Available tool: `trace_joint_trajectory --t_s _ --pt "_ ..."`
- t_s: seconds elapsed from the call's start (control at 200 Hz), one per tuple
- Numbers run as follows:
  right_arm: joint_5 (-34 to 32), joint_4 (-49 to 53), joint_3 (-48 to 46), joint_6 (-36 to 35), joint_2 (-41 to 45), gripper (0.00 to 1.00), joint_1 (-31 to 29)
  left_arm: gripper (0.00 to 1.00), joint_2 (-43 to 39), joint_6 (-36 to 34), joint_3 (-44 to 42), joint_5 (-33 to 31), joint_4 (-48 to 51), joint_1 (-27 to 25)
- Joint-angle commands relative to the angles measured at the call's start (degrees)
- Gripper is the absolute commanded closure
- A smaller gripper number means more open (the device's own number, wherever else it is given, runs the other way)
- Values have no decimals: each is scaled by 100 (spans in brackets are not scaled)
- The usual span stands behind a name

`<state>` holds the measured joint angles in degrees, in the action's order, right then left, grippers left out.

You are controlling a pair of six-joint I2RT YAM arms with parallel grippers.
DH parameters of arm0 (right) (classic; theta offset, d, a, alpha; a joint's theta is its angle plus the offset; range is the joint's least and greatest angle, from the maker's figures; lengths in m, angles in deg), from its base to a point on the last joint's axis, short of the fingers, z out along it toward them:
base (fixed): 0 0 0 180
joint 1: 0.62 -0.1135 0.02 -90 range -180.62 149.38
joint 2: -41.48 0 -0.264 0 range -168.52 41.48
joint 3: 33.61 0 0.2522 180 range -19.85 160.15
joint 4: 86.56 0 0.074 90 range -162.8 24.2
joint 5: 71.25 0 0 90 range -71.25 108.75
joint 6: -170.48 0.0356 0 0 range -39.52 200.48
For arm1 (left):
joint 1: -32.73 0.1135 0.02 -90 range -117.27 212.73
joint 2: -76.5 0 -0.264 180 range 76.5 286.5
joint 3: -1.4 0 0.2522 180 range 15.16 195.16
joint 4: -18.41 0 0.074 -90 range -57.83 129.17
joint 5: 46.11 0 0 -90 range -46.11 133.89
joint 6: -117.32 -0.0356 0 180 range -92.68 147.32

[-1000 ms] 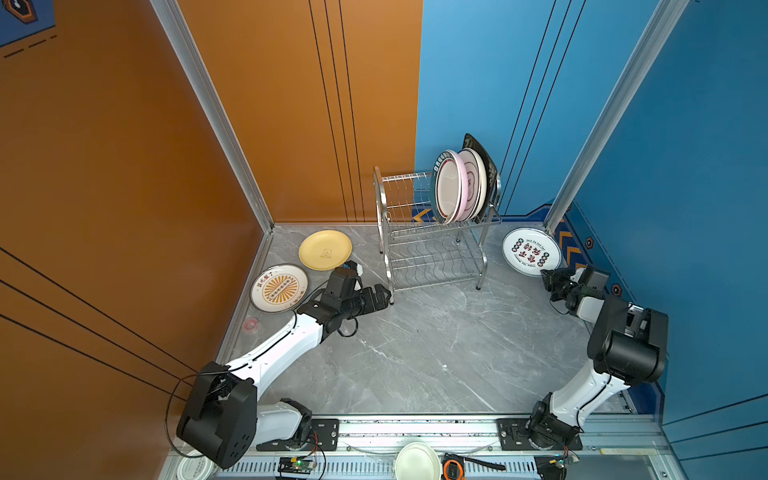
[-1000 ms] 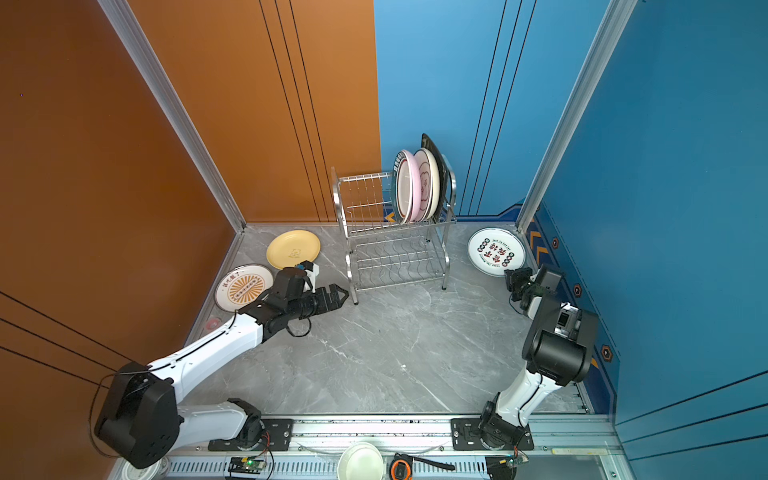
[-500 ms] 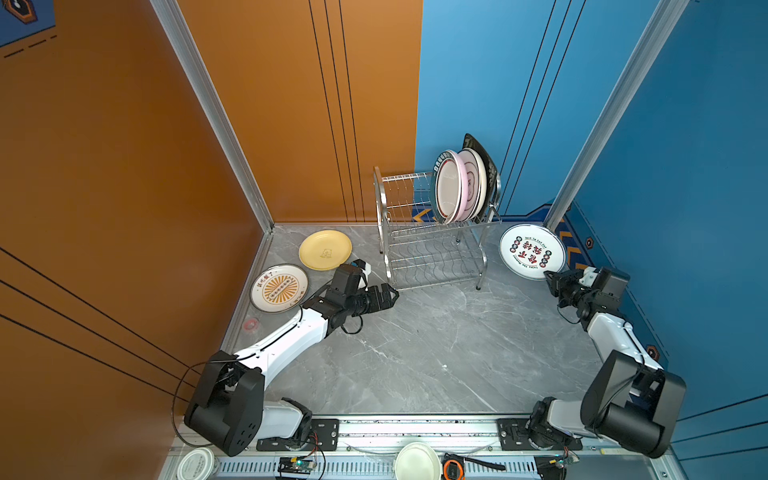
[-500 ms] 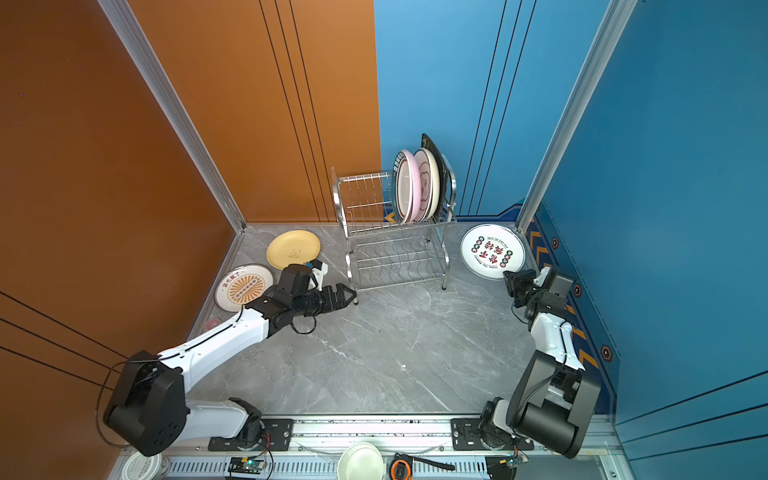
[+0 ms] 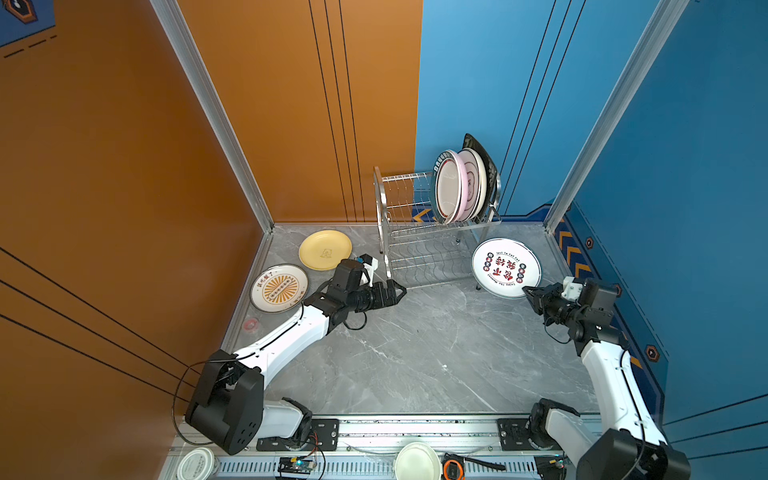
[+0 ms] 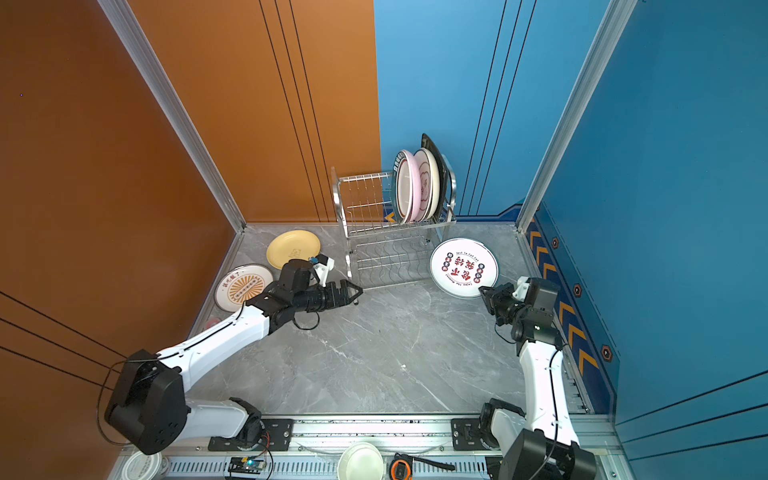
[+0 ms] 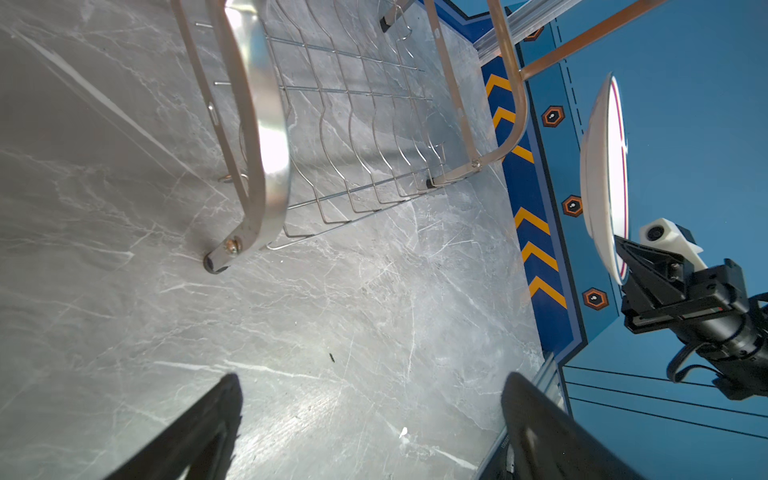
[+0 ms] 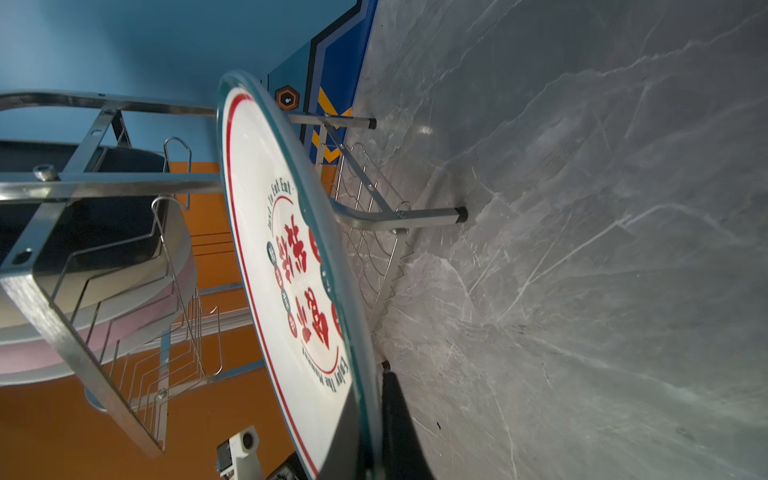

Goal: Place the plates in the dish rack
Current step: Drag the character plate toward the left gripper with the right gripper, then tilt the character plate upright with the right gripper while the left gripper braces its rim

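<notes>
My right gripper is shut on the rim of a white plate with red characters. The plate hangs tilted in the air beside the right end of the dish rack. Several plates stand on edge in the rack's upper tier. A yellow plate and a sunburst plate lie flat on the left. My left gripper is open and empty by the rack's front left leg.
Orange wall on the left, blue walls behind and on the right. On the front rail lie a white bowl, a white lidded tub and an orange tape measure. A small red disc lies near the left wall.
The right arm has swung its elbow out and brought the held plate up and slightly left, toward the rack. The left gripper has slid right to the rack's front leg, still open.
</notes>
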<state>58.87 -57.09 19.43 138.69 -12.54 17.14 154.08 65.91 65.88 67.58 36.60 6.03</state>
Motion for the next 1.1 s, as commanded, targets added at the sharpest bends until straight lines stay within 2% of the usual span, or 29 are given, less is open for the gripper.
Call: trace_joint_trajectory --t_s 0.0,0.225,0.485,0.781,0.856,0.876,1.096 --pt "-68 514 -28 -176 416 100 -333 2 -13 -94 194 435 -77 -44" --pt "-392 806 91 -300 743 100 -1438 2 -14 235 226 1080 -604 -36" --pt "-625 561 444 -425 409 100 -2555 0 59 601 266 1780 -994 -24" --pt "-666 188 875 -559 -219 100 -3532 9 136 891 210 1991 -1233 1" --pt "-572 161 987 -646 -386 100 -3672 13 118 963 193 1983 -1309 45" --pt "-558 172 1007 -673 -425 100 -3698 18 113 994 188 1998 -1340 58" --pt "-351 215 1236 -890 -712 100 -3865 40 21 1105 68 2044 -1433 190"
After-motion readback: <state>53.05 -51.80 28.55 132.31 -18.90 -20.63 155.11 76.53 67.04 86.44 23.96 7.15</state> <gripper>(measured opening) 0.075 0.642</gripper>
